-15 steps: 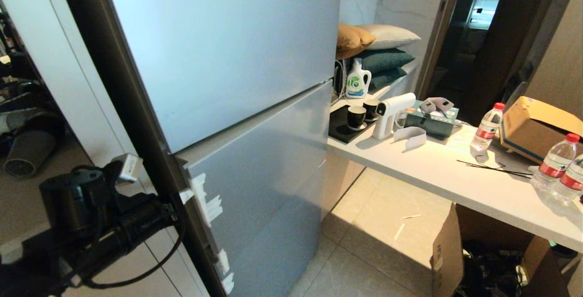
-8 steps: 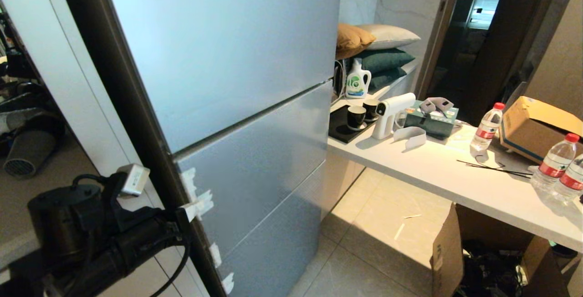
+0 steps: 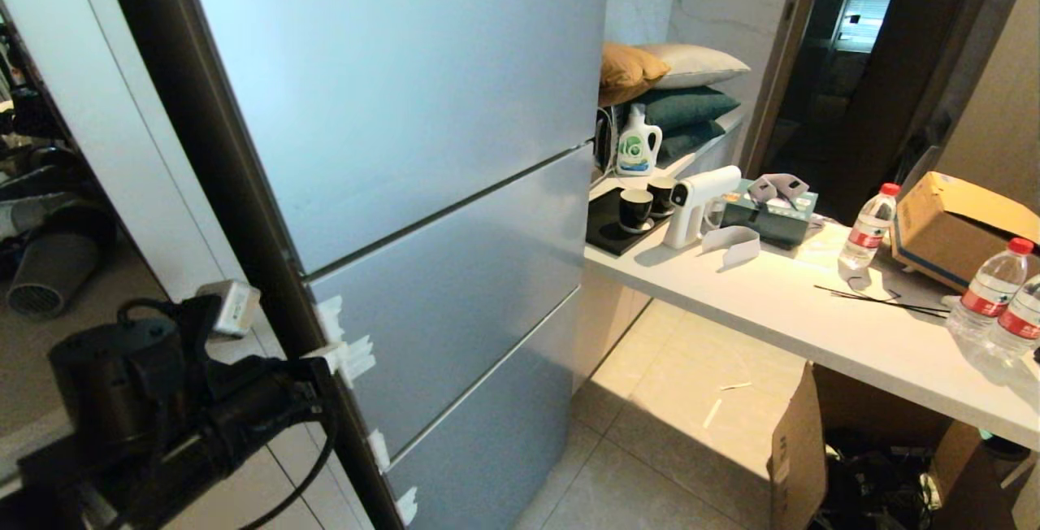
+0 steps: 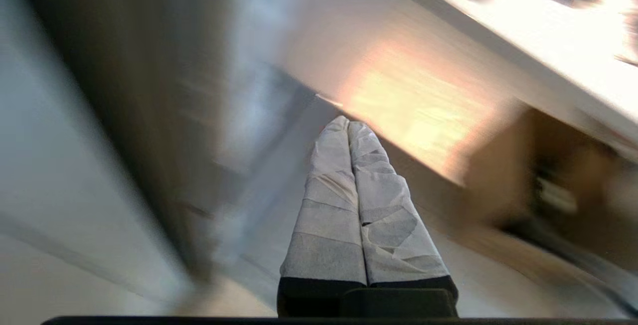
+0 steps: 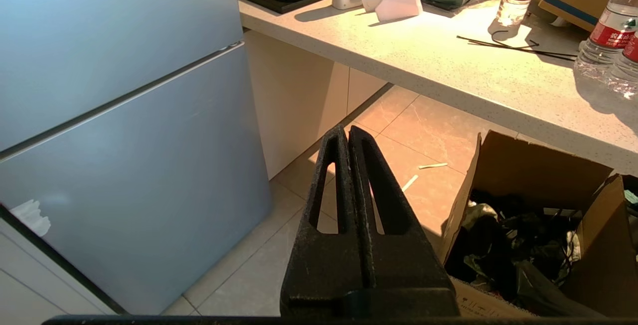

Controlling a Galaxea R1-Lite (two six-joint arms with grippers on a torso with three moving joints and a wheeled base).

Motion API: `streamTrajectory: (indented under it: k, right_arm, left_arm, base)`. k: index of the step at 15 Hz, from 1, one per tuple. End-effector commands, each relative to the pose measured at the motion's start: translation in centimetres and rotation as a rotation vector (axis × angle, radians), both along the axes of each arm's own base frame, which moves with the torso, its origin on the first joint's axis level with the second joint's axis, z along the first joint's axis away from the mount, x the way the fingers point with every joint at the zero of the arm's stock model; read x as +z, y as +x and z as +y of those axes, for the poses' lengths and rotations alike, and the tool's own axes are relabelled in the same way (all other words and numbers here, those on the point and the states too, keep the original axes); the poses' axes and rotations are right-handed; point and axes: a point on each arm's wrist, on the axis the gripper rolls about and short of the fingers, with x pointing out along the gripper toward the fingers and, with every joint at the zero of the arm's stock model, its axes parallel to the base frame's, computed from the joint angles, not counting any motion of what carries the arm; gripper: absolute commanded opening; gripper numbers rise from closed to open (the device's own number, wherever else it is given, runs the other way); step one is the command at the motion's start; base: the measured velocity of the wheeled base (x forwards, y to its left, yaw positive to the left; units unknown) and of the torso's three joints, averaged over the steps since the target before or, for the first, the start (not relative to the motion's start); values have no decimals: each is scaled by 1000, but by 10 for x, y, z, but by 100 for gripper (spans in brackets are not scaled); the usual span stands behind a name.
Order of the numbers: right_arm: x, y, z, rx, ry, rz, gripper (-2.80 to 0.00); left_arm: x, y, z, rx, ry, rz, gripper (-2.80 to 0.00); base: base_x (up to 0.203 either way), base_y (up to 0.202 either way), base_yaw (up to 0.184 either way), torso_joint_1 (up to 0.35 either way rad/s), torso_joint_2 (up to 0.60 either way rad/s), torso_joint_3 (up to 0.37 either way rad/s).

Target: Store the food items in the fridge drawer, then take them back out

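The fridge drawer [image 3: 463,302] is the middle silver-blue front and sits flush with the fronts above and below it. White tape scraps [image 3: 357,355] mark its left edge. My left gripper [image 3: 331,353] is low on the left, right at that taped edge. In the left wrist view its white-wrapped fingers [image 4: 329,190] are pressed together with nothing between them, so the left gripper [image 4: 347,123] is shut. My right gripper [image 5: 347,131] hangs shut and empty over the floor beside the fridge, outside the head view. The food items are out of view.
A white counter [image 3: 780,302] to the right of the fridge carries black cups [image 3: 636,209], a white spray gun [image 3: 691,205], a green tissue box [image 3: 772,217], water bottles [image 3: 869,225] and a cardboard box [image 3: 959,229]. An open carton [image 3: 800,449] stands on the floor under the counter.
The drawer front stood out from the fridge a second ago and has slid back flush. The left gripper stayed at its taped edge. The right arm has not moved.
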Motion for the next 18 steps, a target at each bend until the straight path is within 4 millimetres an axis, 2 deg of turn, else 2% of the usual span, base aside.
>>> streamTrajectory:
  k: [1,4,14,18]
  right_arm:
    - [0,0,0,0,1,2,-280]
    - [0,0,0,0,1,2,-280]
    - [0,0,0,0,1,2,-280]
    - [0,0,0,0,1,2,-280]
  left_arm:
    - [1,13,11,85,57,-21,-280]
    - [6,15,18,111,76,-43,-280]
    - [-2,38,13,118,73,-58,-280]
    - [-5,40,12,121,71,-63,-280]
  base:
    - [0,0,0,0,0,0]
    - [0,0,0,0,0,0]
    - [0,0,0,0,0,0]
    - [0,0,0,0,0,0]
